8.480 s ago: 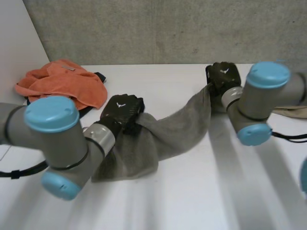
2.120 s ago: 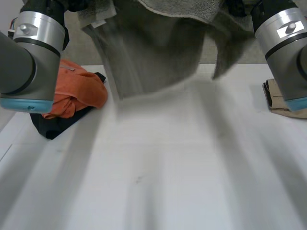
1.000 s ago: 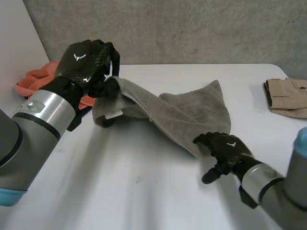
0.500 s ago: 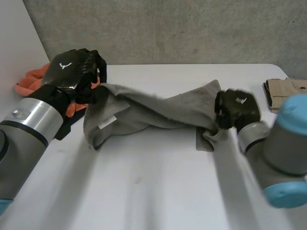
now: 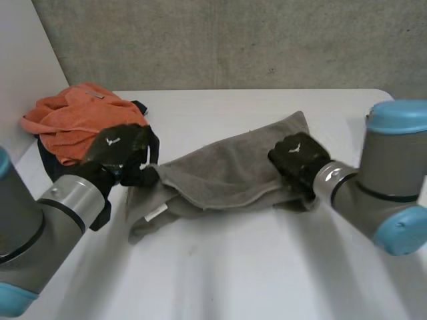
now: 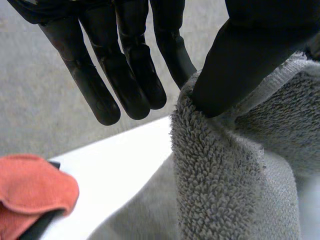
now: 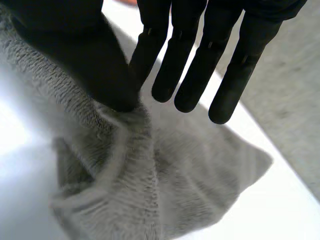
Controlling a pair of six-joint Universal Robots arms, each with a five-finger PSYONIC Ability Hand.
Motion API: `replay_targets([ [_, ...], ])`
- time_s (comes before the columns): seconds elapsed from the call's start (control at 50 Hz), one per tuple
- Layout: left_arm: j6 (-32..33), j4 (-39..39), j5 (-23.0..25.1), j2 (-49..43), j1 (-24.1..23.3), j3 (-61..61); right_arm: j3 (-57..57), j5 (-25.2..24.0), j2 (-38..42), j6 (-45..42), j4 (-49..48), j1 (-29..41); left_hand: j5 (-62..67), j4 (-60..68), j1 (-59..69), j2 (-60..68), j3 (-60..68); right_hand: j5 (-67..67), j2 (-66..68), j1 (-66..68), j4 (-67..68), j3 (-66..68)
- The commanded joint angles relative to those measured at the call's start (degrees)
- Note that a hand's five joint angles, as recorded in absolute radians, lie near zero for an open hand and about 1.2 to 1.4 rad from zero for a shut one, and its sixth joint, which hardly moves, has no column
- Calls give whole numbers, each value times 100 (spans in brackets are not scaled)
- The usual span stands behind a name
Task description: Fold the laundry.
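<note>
A grey towel (image 5: 227,175) lies loosely bunched across the middle of the white table (image 5: 220,280), a white label showing near its left end. My left hand (image 5: 121,152) is at the towel's left end. In the left wrist view the thumb (image 6: 240,60) pinches a fold of the towel (image 6: 225,175) against the nearest straight finger. My right hand (image 5: 295,157) sits on the towel's right edge. Its own view has the thumb (image 7: 90,65) pressing a towel (image 7: 125,185) ridge.
An orange cloth (image 5: 80,120) is heaped on a dark item (image 5: 48,160) at the table's far left, close behind my left hand; the orange cloth (image 6: 30,190) also appears beyond the left hand's fingers. A grey wall (image 5: 233,40) stands behind the table.
The right hand has come down and nearer, laying the towel onto the table. The left hand rose beside the orange pile; the right hand is still on the right edge.
</note>
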Motion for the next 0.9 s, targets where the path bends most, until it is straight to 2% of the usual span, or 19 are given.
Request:
replay_targets([
  [0.02,108,31,-18,-296,101,50,-47,334,257,932,-510,-64,1378,1126,1351,1133,1177,-3389,-3312,-3253,-3416,-3321],
  [0.06,100,22,-18,-279,154,94,172,500,-23,1703,-835,-186,1378,1126,1351,1133,1177,-3809,-3731,-3673,-3835,-3741],
  [0.18,91,-31,-18,-103,233,112,937,774,-1157,2885,-1118,-687,1378,1126,1351,1133,1177,-4114,-4037,-3979,-4141,-4046],
  [0.2,91,-31,0,-16,259,120,1138,774,-1420,3138,-1074,-975,1378,1126,1351,1133,1177,-4081,-4003,-3945,-4108,-4013],
  [0.34,73,-13,26,231,303,155,1878,397,-1818,3870,-223,-1592,1378,1126,1351,1133,1177,-3275,-3197,-3139,-3302,-3207],
  [0.4,64,-31,26,275,294,199,2256,19,-1800,4019,130,-1891,1378,1126,1351,1133,1177,-3172,-3095,-3037,-3199,-3104],
  [0.44,29,-31,26,275,285,234,2457,-270,-1687,4046,96,-1979,1378,1126,1351,1133,1177,-3089,-3011,-2953,-3116,-3021],
  [0.5,12,-39,17,275,268,270,2581,-430,-1424,4072,-115,-1963,1378,1126,1351,1133,1177,-2988,-2910,-2852,-3014,-2920],
  [0.72,-67,-39,9,284,268,278,1932,79,-202,4344,-318,-1216,1378,1126,1351,1133,1177,-3474,-3397,-3338,-3501,-3406],
  [0.9,-76,-39,26,328,303,243,1510,431,116,4600,-502,-653,1378,1126,1351,1133,1177,-3627,-3549,-3491,-3653,-3559],
])
